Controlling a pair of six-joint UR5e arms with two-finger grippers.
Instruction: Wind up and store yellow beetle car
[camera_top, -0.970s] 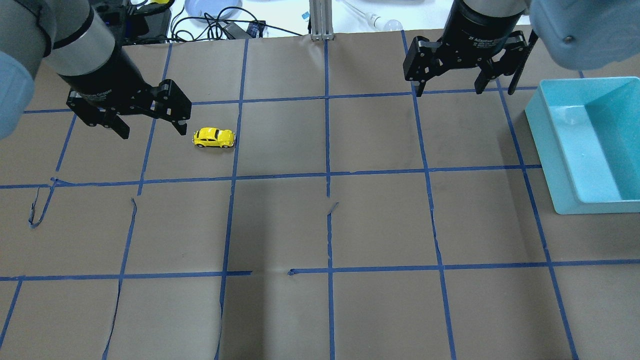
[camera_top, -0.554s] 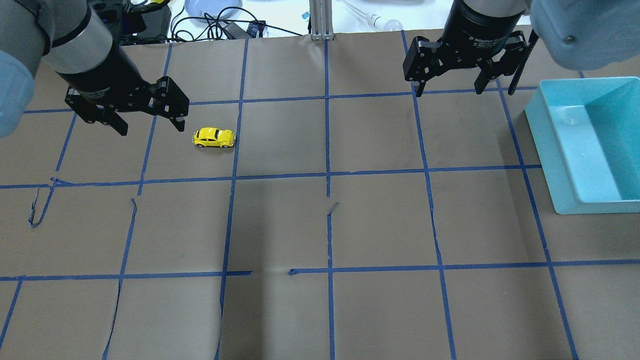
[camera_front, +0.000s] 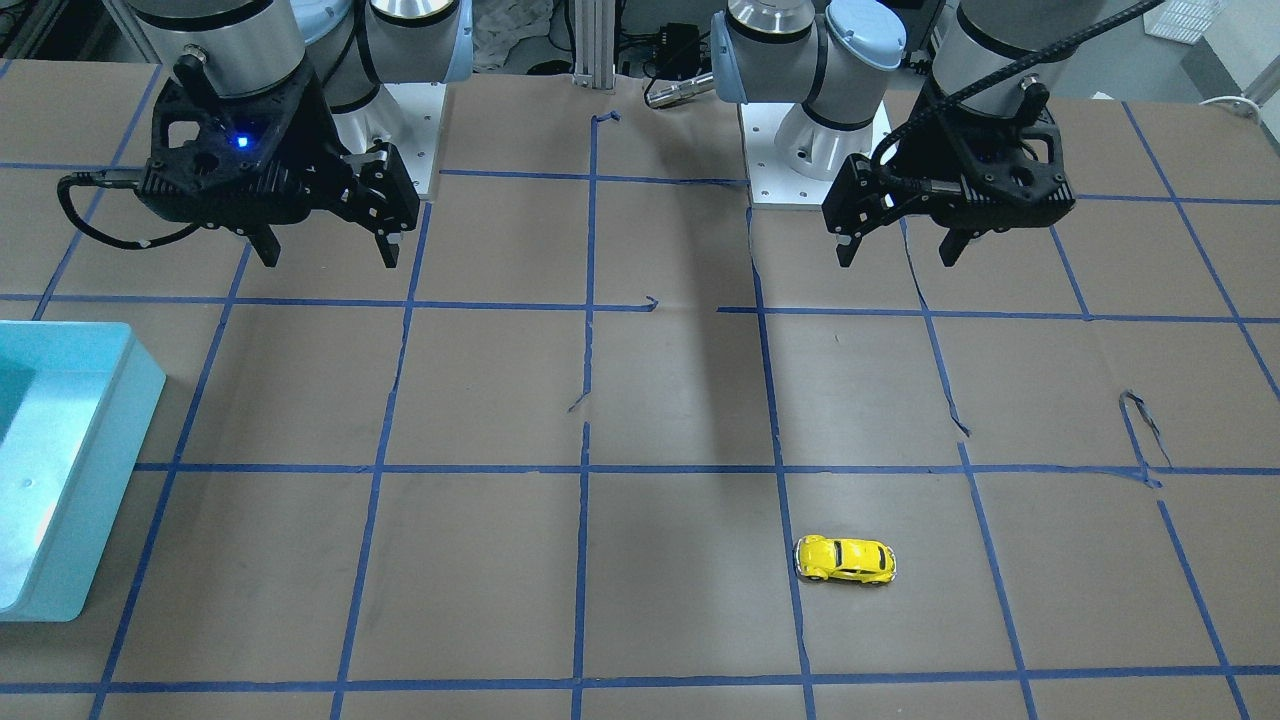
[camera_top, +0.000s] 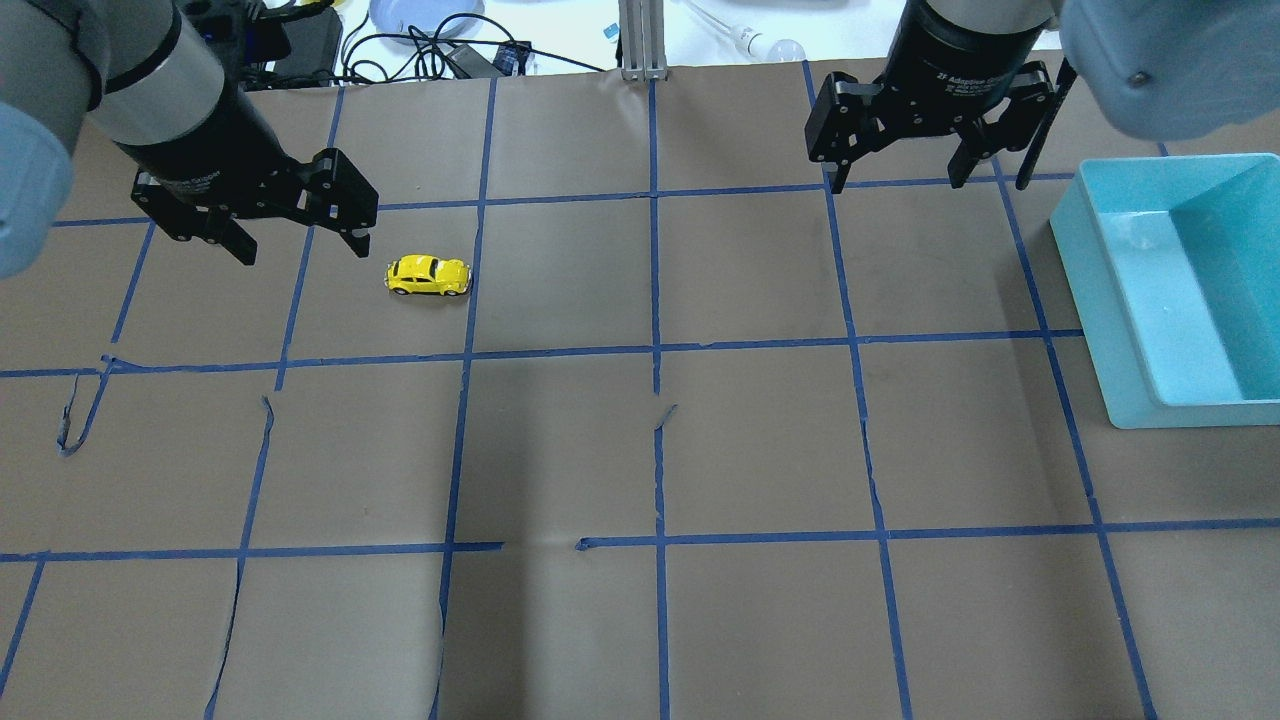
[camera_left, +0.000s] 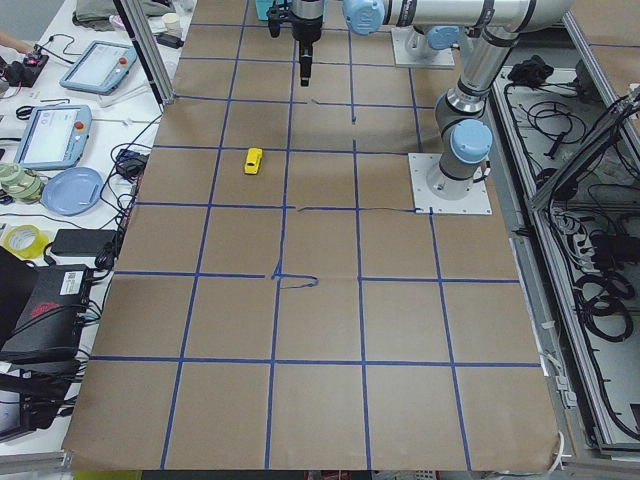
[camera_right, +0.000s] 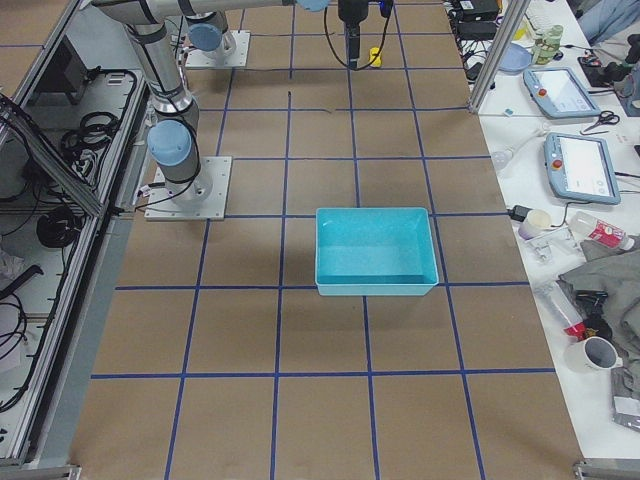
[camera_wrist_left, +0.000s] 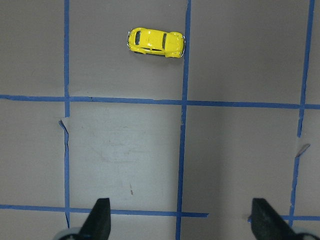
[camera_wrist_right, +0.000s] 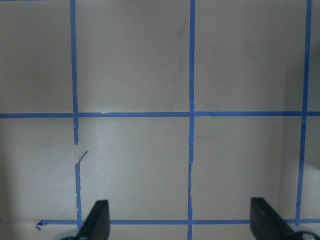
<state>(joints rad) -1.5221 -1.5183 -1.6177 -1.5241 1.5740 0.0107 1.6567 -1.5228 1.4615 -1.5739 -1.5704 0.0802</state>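
One yellow beetle car (camera_top: 428, 276) stands on its wheels on the paper-covered table (camera_top: 760, 450), touched by neither gripper.

One end of the car lies just beside a blue tape line (camera_top: 465, 310). On the car's other side, the left gripper (camera_top: 302, 250) hangs near it above the table, fingers spread wide and holding nothing. In the left wrist view the car shows well ahead of the fingertips. The right gripper (camera_top: 897, 183) hangs well apart from the car, across the tape line, and is likewise spread and empty. Farther from the car, past the right gripper, sits a teal bin (camera_top: 1090, 300). The count is one car, one bin and two grippers.
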